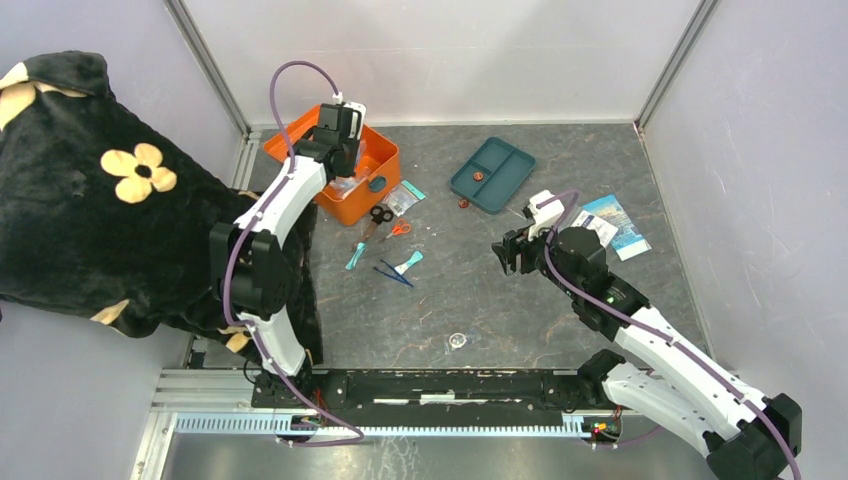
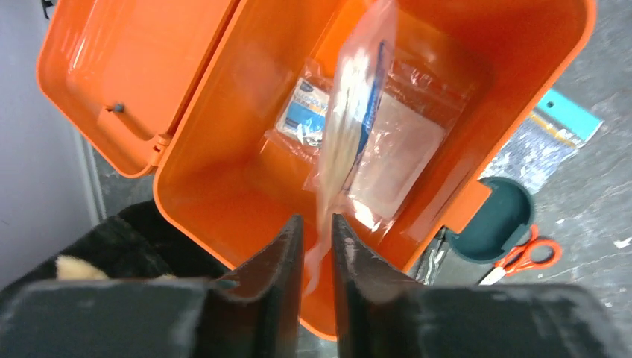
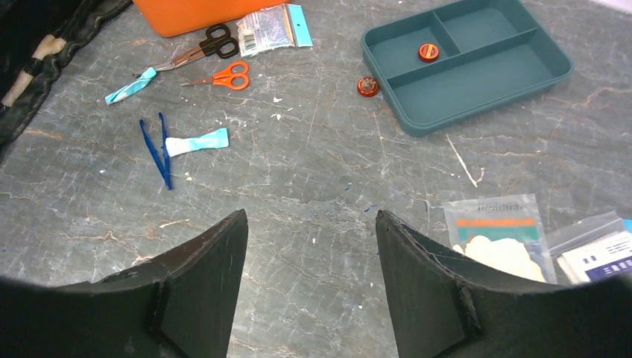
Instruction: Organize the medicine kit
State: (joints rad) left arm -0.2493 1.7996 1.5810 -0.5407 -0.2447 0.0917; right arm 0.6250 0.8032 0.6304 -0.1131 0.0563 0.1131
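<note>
Far left on the table, medicine kit (image 1: pixel 350 207) sits lid-open with two pouches (image 2: pixel 305 112) inside. Left gripper (image 2: pixel 316 224) pinches a clear packet (image 2: pixel 358 112) over it. Right gripper (image 3: pixel 309 224) hovers empty, fingers spread. Scissors (image 3: pixel 223 77), tweezers (image 3: pixel 158 149) and sachets (image 3: pixel 499 235) lie unpacked, so likely under halfway.

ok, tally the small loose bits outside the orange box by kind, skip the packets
scissors: 2
tweezers: 1
teal-and-white wraps: 2
orange round tins: 2, one in the tray, one beside it
small clear round thing: 1
Total: 8
</note>
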